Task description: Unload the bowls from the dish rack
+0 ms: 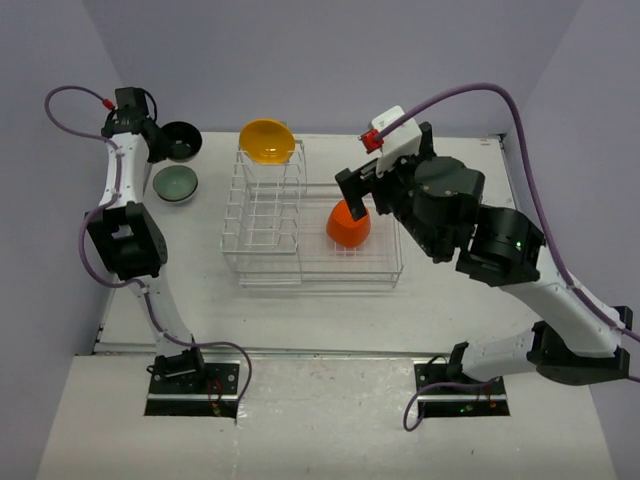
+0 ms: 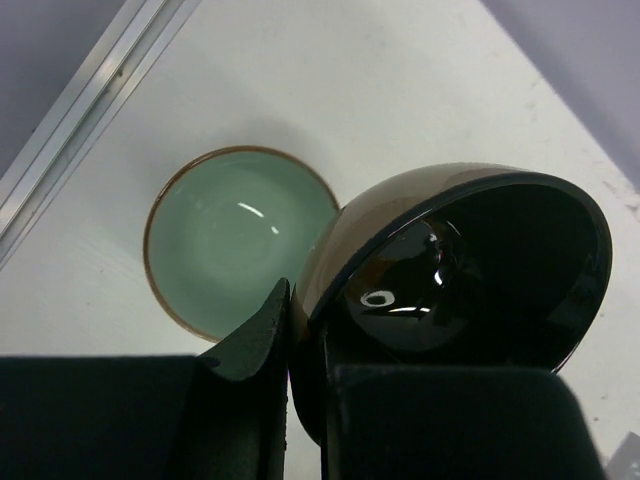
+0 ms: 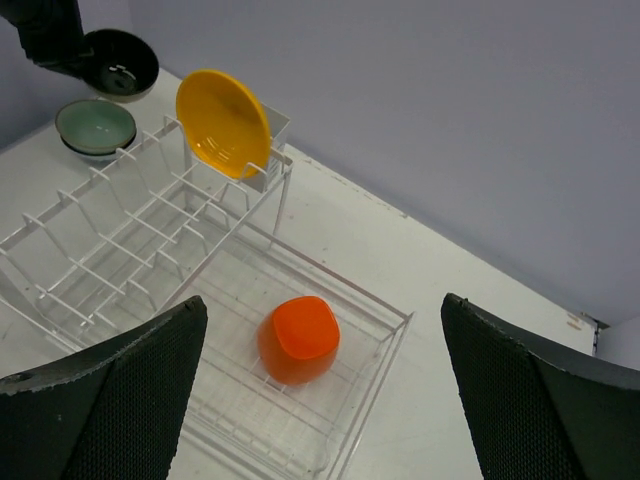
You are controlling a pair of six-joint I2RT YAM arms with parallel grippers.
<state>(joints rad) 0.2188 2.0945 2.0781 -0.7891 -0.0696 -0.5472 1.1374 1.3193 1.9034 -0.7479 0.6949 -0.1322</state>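
Done: green bowl (image 1: pixel 175 183) on worktop (image 1: pixel 450 300) left of rack (image 1: pixel 262 210). Left jaws pinch black bowl (image 1: pixel 182 140) rim there. Yellow bowl (image 1: pixel 267 140), orange bowl (image 1: pixel 350 232) not yet out of rack; right jaws gape over orange.

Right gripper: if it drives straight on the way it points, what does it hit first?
Most likely the back wall: it points nearly level, high above the orange-red bowl, upside down in the low basket of the dish rack. Depth unclear.
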